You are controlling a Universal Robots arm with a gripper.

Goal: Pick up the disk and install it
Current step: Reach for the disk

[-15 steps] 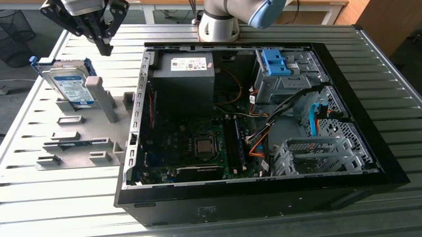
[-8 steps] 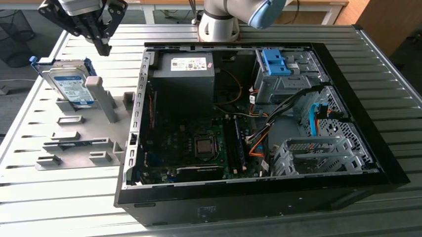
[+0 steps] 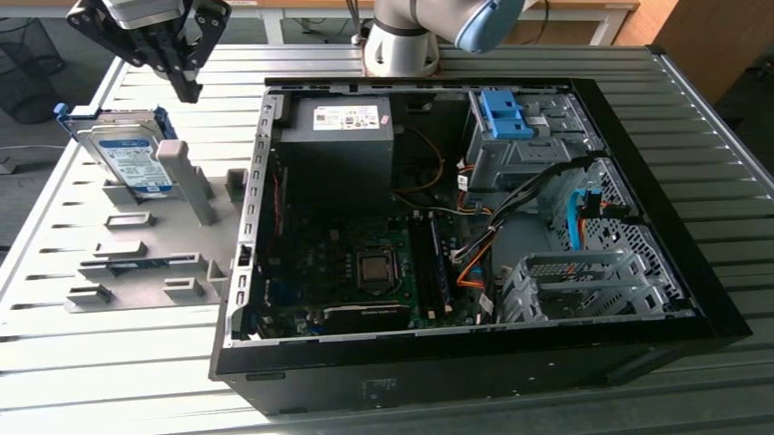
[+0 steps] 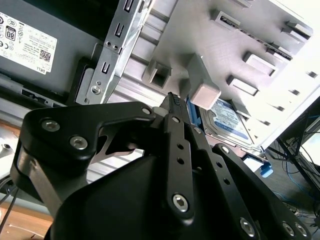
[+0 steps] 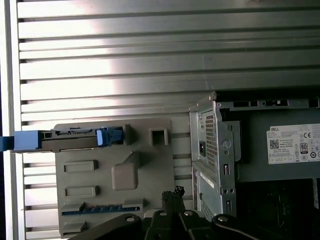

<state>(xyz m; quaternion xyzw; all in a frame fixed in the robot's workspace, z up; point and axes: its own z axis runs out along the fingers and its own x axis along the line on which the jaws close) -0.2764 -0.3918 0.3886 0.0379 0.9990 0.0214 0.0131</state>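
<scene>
The claw (image 3: 188, 89) is hovering shut and empty near the disk (image 3: 133, 159) — rigid, weighty, probably fragile — best gripped by its blue-framed edges.

Open PC case (image 3: 484, 367) by grey jig (image 3: 54, 237).
</scene>
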